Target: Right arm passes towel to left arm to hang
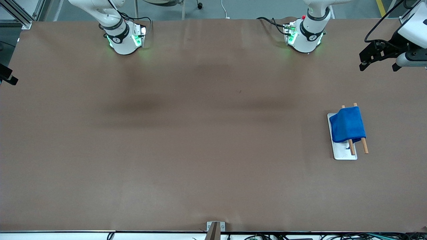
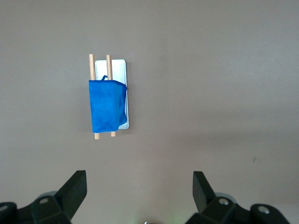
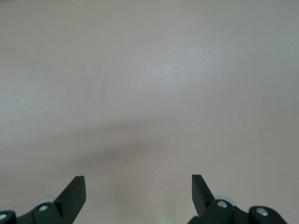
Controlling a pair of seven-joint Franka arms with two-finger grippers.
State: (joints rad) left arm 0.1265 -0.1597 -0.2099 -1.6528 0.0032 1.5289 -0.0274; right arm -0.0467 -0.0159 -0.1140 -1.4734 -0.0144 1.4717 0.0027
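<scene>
The blue towel (image 1: 347, 125) hangs draped over two wooden rods (image 1: 364, 146) of a small rack with a white base plate (image 1: 345, 153), toward the left arm's end of the table. It also shows in the left wrist view (image 2: 107, 105), with its loop at one edge. My left gripper (image 1: 378, 68) is open and empty, high in the air near the table's end, apart from the towel; its jaws (image 2: 138, 179) stand wide. My right gripper (image 3: 138, 184) is open and empty over bare table; in the front view only a black part shows at the edge.
The brown table (image 1: 200, 133) bears only the rack. The right arm's base (image 1: 121, 36) and the left arm's base (image 1: 305, 36) stand along the edge farthest from the front camera. A small bracket (image 1: 215, 228) sits at the nearest edge.
</scene>
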